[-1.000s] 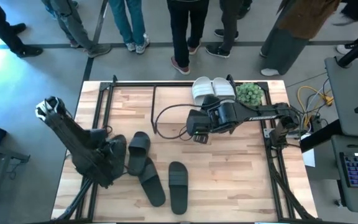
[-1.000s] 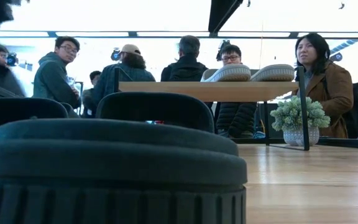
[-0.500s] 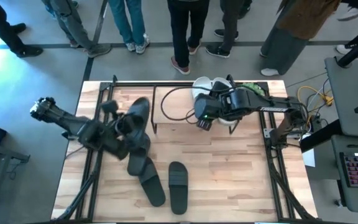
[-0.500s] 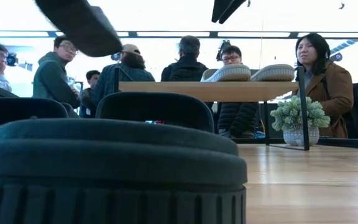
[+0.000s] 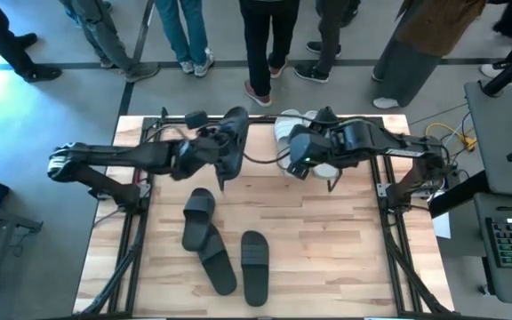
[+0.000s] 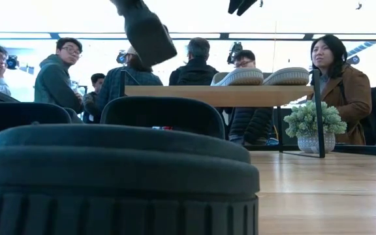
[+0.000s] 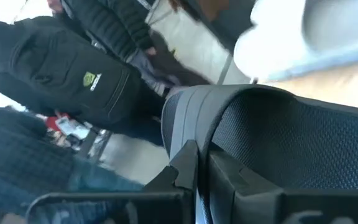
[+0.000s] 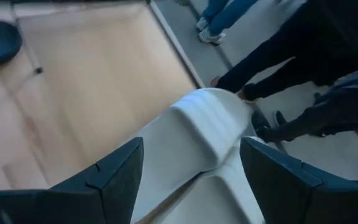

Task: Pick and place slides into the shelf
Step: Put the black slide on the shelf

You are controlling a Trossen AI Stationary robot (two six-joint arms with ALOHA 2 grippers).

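The wooden tabletop (image 5: 327,240) is seen from above with both arms reaching toward its far edge, where the shelf (image 6: 220,95) stands; in the low view its light wood board is carried on thin black legs. A small potted plant (image 6: 313,125) stands on the tabletop beside the shelf's right end, below the right claw's side.

The left claw (image 5: 213,153) is held in the air over the far part of the tabletop and is clamped on a black slide (image 5: 232,145), which is tilted on edge. In the low view this carried slide (image 6: 147,31) hangs above the shelf board, apart from it. In the left wrist view the textured sole of that slide (image 7: 278,149) is pressed against the claw's own dark fingers (image 7: 188,171).

Three more black slides (image 5: 220,247) lie flat on the tabletop, on the near side of the left claw and well apart from it.

The right claw (image 5: 305,160) hovers just above the two pale slides (image 5: 299,133), which rest side by side on top of the shelf board (image 6: 263,76). In the right wrist view its fingers (image 8: 120,171) are spread apart, with a pale slide (image 8: 197,143) showing between them.

People stand beyond the far edge.
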